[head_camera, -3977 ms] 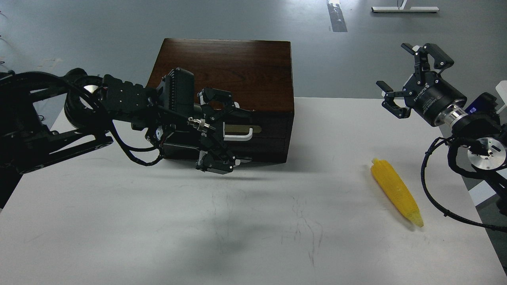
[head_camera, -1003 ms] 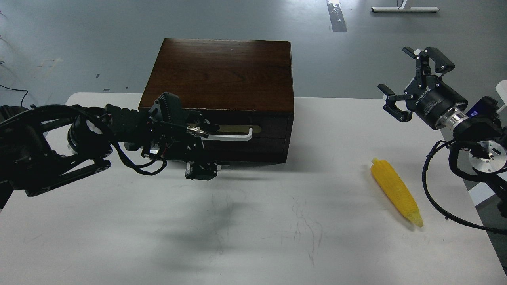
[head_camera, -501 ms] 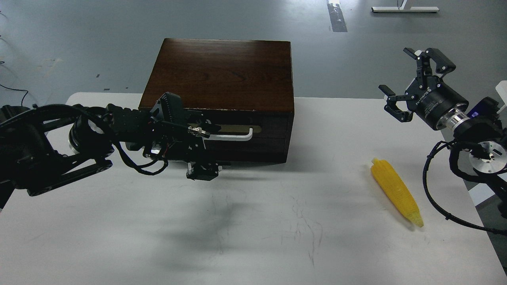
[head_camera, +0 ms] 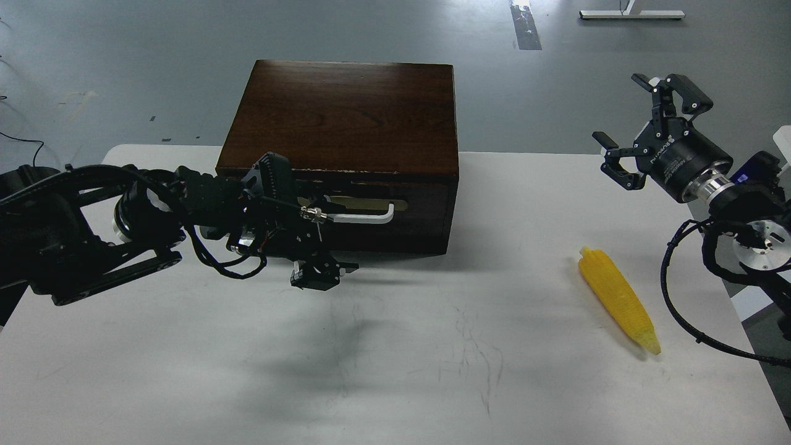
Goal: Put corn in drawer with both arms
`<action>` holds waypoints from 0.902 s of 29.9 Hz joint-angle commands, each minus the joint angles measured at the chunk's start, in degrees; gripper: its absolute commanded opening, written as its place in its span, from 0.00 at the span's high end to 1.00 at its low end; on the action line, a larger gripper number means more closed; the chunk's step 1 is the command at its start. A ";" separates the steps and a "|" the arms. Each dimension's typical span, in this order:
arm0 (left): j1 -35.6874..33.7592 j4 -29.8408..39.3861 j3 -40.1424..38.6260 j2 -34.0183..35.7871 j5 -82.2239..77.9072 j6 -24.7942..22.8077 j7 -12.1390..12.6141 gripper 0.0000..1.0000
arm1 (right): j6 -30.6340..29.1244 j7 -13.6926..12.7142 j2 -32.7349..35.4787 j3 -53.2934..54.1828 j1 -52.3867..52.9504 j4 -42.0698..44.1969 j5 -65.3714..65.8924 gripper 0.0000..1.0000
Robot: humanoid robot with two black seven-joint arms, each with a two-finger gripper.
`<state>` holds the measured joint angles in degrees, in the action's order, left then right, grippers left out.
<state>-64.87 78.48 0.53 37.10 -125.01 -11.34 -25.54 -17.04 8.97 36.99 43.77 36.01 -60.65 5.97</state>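
Observation:
The corn (head_camera: 618, 300) lies on the white table at the right, its paler tip pointing toward me. The drawer (head_camera: 395, 207) is in the front of the dark wooden cabinet. Its white bar handle (head_camera: 364, 217) sits below a brass plate. My left gripper (head_camera: 321, 238) is at the left end of that handle. One finger (head_camera: 315, 275) shows below it, and the other is lost against the dark wood. The gripper is open, not closed on the handle. My right gripper (head_camera: 633, 127) is open and empty. It is raised above the table's far right, well behind the corn.
The cabinet (head_camera: 346, 111) stands at the back middle of the table (head_camera: 395, 371). My left arm (head_camera: 93, 235) lies across the table's left side. The right arm's cables (head_camera: 680, 309) hang near the table's right edge, just right of the corn.
My left gripper came down from in front of the cabinet to the handle's left end. In the last half second it and the handle shifted slightly toward me. The corn has not moved.

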 commanded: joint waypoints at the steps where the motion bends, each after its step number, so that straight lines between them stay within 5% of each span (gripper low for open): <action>1: -0.26 0.01 0.00 -0.01 0.01 0.01 -1.70 0.02 | -0.01 0.00 -0.08 0.00 0.02 0.09 0.00 0.00; 27: -2.63 1.85 0.97 0.08 0.01 0.01 -2.46 0.02 | -0.01 0.00 -0.17 0.08 0.11 0.09 0.00 0.00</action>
<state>-67.24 80.49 1.56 37.12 -125.00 -11.33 -28.00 -17.05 8.97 36.81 43.86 36.11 -60.55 5.97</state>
